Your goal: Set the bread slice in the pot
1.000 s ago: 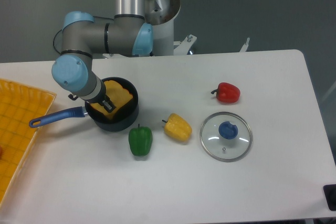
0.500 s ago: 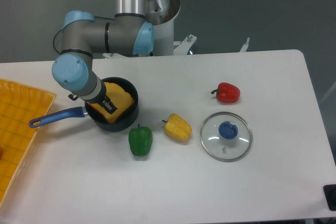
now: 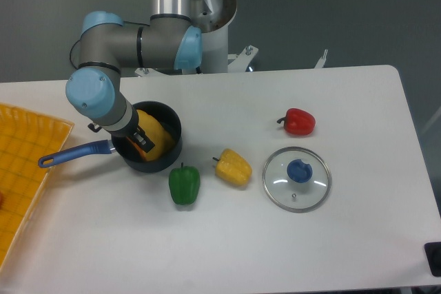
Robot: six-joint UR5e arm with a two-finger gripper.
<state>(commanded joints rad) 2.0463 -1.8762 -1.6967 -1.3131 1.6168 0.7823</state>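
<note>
The dark pot (image 3: 172, 149) with its long blue handle (image 3: 72, 154) stands at the left of the table. Inside it lies the bread slice (image 3: 157, 133), pale yellow and tilted against the right inner wall. My gripper (image 3: 141, 140) reaches down into the pot from the left. Its dark fingers sit at the slice's left edge and look shut on it. The arm's blue wrist hides the pot's left rim and part of the slice.
A green pepper (image 3: 184, 184) and a yellow pepper (image 3: 232, 167) lie just in front of the pot. A red pepper (image 3: 299, 122) and a glass lid with a blue knob (image 3: 297, 178) sit to the right. An orange tray (image 3: 21, 163) covers the left edge.
The bread slice has tipped more upright in the pot and shows less of its face. The wrist has shifted slightly up and to the left.
</note>
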